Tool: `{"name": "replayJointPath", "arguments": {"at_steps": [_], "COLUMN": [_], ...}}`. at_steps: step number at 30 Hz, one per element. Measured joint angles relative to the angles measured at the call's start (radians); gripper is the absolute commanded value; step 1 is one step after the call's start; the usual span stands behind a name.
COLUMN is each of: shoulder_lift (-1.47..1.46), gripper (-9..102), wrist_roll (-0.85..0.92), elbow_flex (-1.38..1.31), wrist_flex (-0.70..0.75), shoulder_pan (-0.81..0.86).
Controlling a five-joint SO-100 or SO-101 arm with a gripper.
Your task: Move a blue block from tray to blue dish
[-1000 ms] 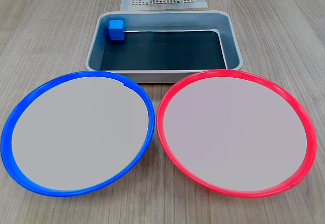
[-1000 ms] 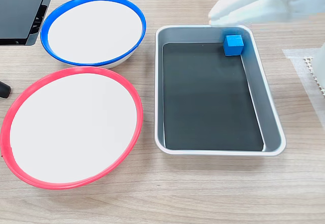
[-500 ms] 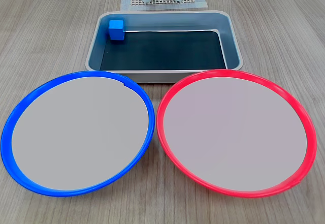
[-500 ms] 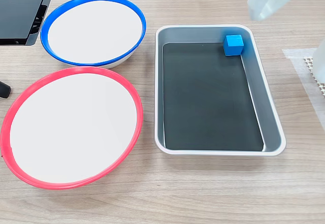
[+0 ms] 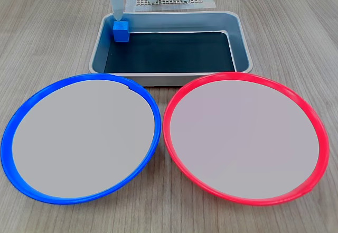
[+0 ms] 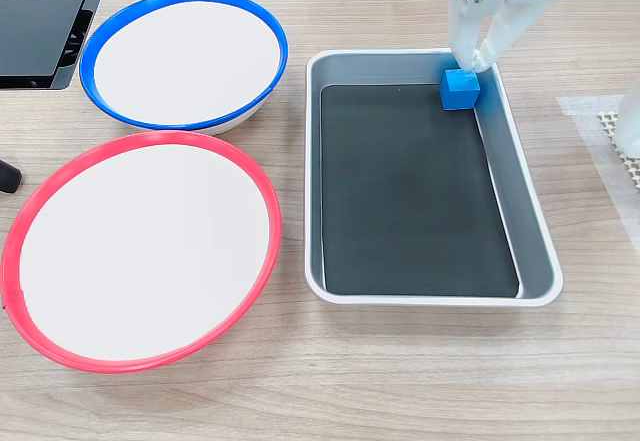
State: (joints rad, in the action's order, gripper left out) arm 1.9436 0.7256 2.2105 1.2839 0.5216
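The desk (image 5: pixel 47 37) is of pale wood grain and carries everything. On it lie two large round plates side by side. In a fixed view the blue dish (image 5: pixel 79 192) is at the lower left and the red-rimmed plate (image 5: pixel 245 193) at the lower right; in the other fixed view the blue dish (image 6: pixel 183 1) is at the upper left and the red-rimmed plate (image 6: pixel 140 356) below it. Both plates hold nothing on their pale centres.

The tray (image 5: pixel 240 37) stands just behind the two plates, a grey metal pan with a dark floor. In a fixed view the tray (image 6: pixel 430 296) is to the right of the plates, close to them but not touching.

The white arm comes down from the top edge of both fixed views. Its tool (image 6: pixel 466 65) hangs directly over the tray's corner, with the two white fingers pointing down. The fingers are together at the tips, narrower than the block, and their tips reach the top of the block. They do not yet press on its sides. In a fixed view the tool (image 5: pixel 119 17) shows as a pale tapered shape just above the block.

The blue block (image 6: pixel 460 89) sits on the tray floor in one corner, against the tray walls. In a fixed view this blue block (image 5: pixel 121 31) is in the far left corner, directly under the tool tips.
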Motion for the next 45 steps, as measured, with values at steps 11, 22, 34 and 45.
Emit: {"name": "replayJointPath", "arguments": {"at_steps": [11,22,34,45], "shoulder_lift": [0.006,-0.003,0.029,0.112], "gripper": [0,0,0,18], "wrist_roll": [0.207,-0.043,-0.049,0.195], "elbow_flex": [0.072,0.075,-0.015,0.051], "wrist_flex": [-0.051,-0.313,-0.238,-0.072], "shoulder_pan": [0.011,-0.015,-0.124,-0.048]}}
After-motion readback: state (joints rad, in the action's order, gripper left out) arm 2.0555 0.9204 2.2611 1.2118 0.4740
